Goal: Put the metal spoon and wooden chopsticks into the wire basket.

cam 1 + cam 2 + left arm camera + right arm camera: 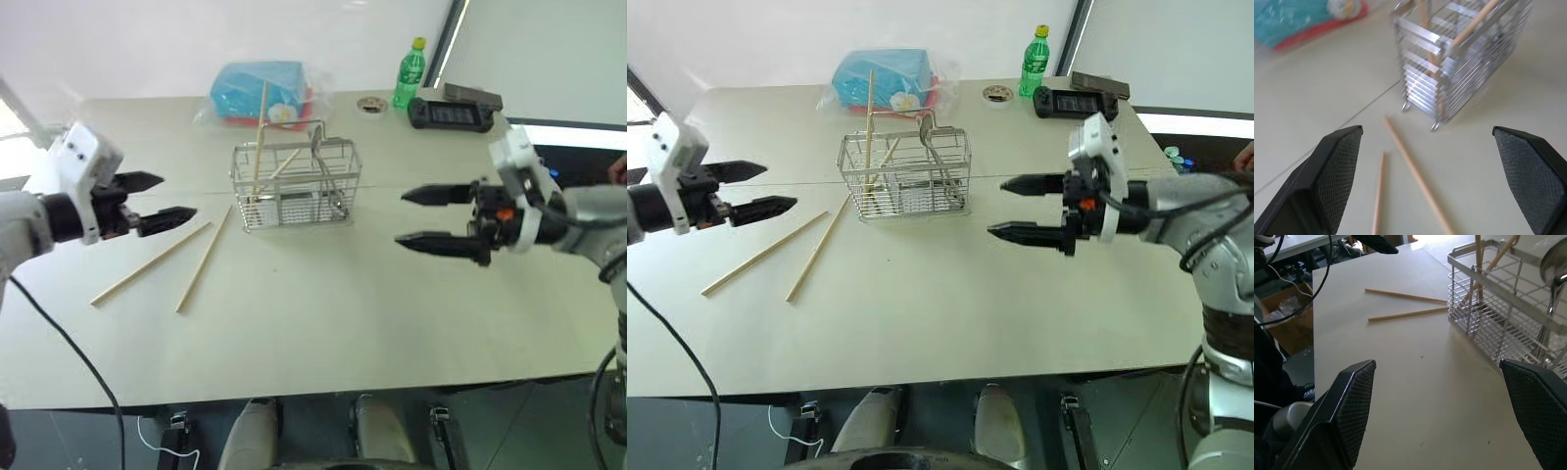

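While the spoon (1553, 265) and two chopsticks (261, 132) already stand in the basket (294, 186), you've 2 more sticks (181, 258) on the bench (343, 323); left tool (155, 201) & right tool (436, 217) spread, empty.

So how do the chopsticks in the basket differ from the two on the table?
The chopsticks in the wire basket stand up: one nearly upright, rising well above the rim, the other leaning at a slant. The two chopsticks on the table lie flat beside the basket, fanned apart, near ends wider than far ends. The first pair is already put away; the second is not. All four are plain pale wood, thin and straight.
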Robot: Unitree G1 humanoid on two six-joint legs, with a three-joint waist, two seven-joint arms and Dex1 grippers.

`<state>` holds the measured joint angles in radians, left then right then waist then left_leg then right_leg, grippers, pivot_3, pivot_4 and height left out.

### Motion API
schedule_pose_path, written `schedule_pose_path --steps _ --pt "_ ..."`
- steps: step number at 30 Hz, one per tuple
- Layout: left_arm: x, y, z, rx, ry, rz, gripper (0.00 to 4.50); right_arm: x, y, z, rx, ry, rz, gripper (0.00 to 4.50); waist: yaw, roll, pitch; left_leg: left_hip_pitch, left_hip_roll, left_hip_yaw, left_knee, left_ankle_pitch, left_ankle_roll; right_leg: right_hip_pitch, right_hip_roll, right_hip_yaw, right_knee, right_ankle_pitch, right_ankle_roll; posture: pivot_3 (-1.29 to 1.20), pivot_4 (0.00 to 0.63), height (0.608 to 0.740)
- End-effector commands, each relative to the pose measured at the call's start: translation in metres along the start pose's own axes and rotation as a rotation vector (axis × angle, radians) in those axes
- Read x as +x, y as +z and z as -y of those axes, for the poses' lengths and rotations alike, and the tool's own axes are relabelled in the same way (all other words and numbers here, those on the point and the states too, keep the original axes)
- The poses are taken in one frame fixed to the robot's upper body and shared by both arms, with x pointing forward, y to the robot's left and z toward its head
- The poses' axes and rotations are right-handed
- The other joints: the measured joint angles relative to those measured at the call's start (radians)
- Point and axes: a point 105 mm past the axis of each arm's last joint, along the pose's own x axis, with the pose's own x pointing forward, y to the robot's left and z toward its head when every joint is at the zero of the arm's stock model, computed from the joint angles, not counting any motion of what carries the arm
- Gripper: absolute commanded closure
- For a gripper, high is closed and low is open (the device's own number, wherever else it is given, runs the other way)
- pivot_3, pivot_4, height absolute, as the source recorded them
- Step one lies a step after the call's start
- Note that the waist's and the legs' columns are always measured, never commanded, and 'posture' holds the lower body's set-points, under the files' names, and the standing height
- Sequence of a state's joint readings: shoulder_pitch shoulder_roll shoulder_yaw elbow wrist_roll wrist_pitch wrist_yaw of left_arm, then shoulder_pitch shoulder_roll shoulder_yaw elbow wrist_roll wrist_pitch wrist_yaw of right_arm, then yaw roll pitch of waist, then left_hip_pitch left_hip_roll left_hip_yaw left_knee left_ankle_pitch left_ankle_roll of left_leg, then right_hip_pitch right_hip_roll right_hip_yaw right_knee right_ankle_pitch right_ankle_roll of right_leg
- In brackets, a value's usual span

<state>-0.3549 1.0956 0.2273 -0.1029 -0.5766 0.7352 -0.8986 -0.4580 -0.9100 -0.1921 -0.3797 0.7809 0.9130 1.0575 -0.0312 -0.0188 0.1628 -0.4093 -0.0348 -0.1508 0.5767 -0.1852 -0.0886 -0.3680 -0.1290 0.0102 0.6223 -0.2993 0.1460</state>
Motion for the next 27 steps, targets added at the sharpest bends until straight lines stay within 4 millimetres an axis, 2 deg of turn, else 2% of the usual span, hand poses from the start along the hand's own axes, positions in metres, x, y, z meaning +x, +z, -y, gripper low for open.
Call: schedule_pose_path --steps 1,6,10,18,24,27 --pt "-0.001 -0.022 -0.011 0.061 0.0 -0.087 0.0 -0.004 0.005 -0.006 0.0 -0.05 0.049 0.31 0.013 0.0 0.0 0.0 0.0 0.002 0.0 0.0 0.0 0.0 0.0 0.001 -0.001 0.0 0.0 0.0 0.15 0.731" --pt "0.007 -0.06 -0.025 0.046 -0.036 -0.196 0.0 -0.004 -0.009 -0.012 0.074 -0.095 0.055 0.31 0.023 -0.001 0.0 -0.001 0.0 0.007 -0.001 -0.002 0.004 -0.003 0.0 0.005 -0.004 0.001 0.0 0.0 0.15 0.731" --pt "0.027 -0.077 -0.036 0.03 -0.051 -0.24 0.0 -0.002 -0.017 -0.017 0.11 -0.11 0.054 0.31 0.028 -0.003 0.0 -0.001 0.001 0.007 0.0 -0.003 0.004 -0.002 0.0 0.005 -0.004 0.001 0.0 0.0 0.15 0.731" --pt "0.071 -0.083 -0.048 0.057 -0.073 -0.315 0.0 -0.004 -0.019 -0.021 0.139 -0.148 0.078 0.31 0.021 -0.008 0.0 -0.001 0.001 0.008 0.001 -0.002 0.005 -0.001 0.0 0.005 -0.003 0.005 0.009 0.0 0.15 0.731" --pt "0.094 -0.075 -0.049 0.092 -0.067 -0.357 0.0 -0.006 -0.028 -0.037 0.15 -0.105 0.036 0.31 0.021 -0.01 -0.001 -0.001 0.001 0.008 0.001 -0.003 0.006 -0.001 0.0 0.005 -0.002 0.007 0.012 0.0 0.15 0.731" --pt "0.098 -0.078 -0.048 0.109 -0.064 -0.391 0.0 -0.007 -0.029 -0.04 0.151 -0.107 0.037 0.31 0.02 -0.01 -0.001 -0.001 0.001 0.008 0.002 -0.003 0.006 0.0 0.0 0.005 -0.002 0.006 0.012 0.0 0.15 0.731"
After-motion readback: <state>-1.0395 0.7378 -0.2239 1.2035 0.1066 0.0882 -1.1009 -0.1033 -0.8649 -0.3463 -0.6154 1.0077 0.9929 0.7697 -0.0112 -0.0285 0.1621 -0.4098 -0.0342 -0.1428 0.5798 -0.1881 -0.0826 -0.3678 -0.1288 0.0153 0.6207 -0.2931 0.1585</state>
